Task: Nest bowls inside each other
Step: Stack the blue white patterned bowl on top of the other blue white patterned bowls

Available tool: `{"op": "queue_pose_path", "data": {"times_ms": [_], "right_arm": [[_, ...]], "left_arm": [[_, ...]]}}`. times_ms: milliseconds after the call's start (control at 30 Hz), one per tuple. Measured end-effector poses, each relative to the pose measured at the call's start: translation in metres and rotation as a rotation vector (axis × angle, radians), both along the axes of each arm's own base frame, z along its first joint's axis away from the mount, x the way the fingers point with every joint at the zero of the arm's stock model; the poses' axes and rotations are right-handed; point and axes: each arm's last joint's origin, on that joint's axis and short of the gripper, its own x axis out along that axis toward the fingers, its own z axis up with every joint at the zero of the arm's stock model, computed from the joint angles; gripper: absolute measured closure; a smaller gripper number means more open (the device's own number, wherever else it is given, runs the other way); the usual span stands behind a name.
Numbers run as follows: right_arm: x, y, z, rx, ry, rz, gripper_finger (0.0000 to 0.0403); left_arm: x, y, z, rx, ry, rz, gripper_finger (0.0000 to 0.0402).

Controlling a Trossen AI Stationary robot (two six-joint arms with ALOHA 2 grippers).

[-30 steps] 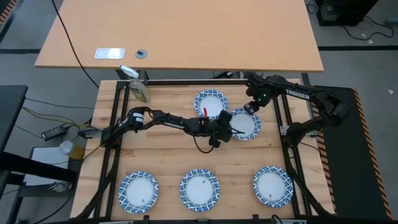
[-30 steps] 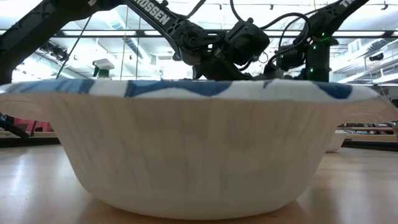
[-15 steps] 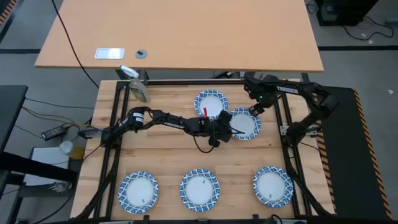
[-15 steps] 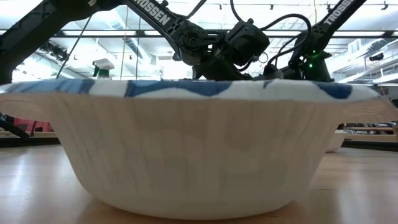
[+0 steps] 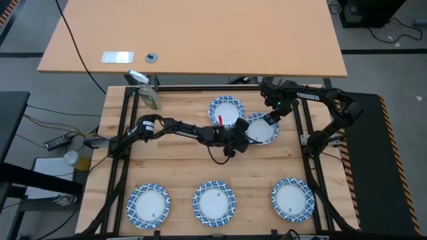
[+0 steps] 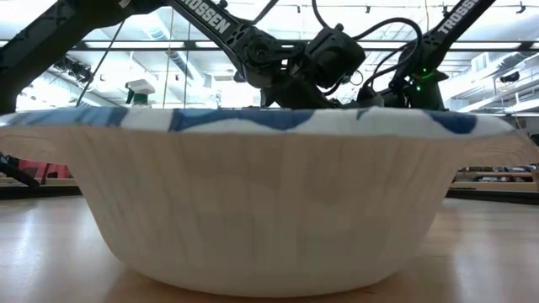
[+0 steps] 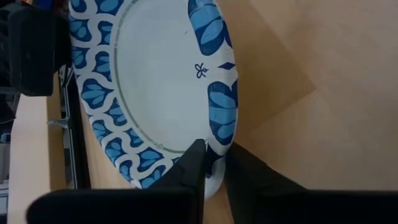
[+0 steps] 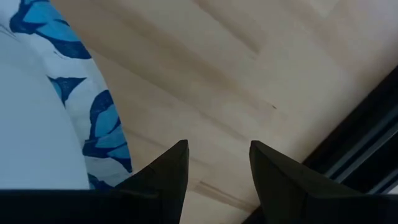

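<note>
Left gripper [image 7: 214, 158] pinches bowl [image 7: 155, 81] rim; five bowls visible.

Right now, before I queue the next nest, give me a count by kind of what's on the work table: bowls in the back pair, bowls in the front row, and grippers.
Back bowls: 2
Front bowls: 3
Grippers: 2, left gripper, right gripper
Total: 7

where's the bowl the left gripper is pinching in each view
High view: bowl, upper right of centre, left gripper at its rim.
Low view: hidden behind the near bowl.
Left wrist view: fills the upper left, rim between the fingers.
Right wrist view: blue rim at the left edge, probably this bowl.
Shared landmark: the blue patterned rim.
</note>
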Motion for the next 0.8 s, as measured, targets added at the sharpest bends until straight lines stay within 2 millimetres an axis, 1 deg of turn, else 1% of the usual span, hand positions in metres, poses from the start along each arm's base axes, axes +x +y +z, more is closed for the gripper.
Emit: {"op": "queue_pose_path", "data": {"times_ms": [300, 400, 667, 800], "right_arm": [[0.004, 0.003, 0.0, -0.001, -0.014, 0.022, 0.0225], [0.004, 0.003, 0.003, -0.01, -0.024, 0.027, 0.0225], [-0.003, 0.01, 0.026, -0.072, -0.107, 0.029, 0.0225], [-0.009, 0.017, 0.037, -0.081, -0.115, 0.022, 0.0226]], "left_arm": [[0.0, -0.001, 0.0, 0.011, 0.007, -0.005, 0.0355], [0.0, -0.001, 0.0, 0.039, 0.02, -0.019, 0.0355], [0.0, -0.005, 0.001, 0.104, 0.033, -0.014, 0.0356], [0.0, -0.006, 0.004, 0.137, 0.025, -0.006, 0.0356]]}}
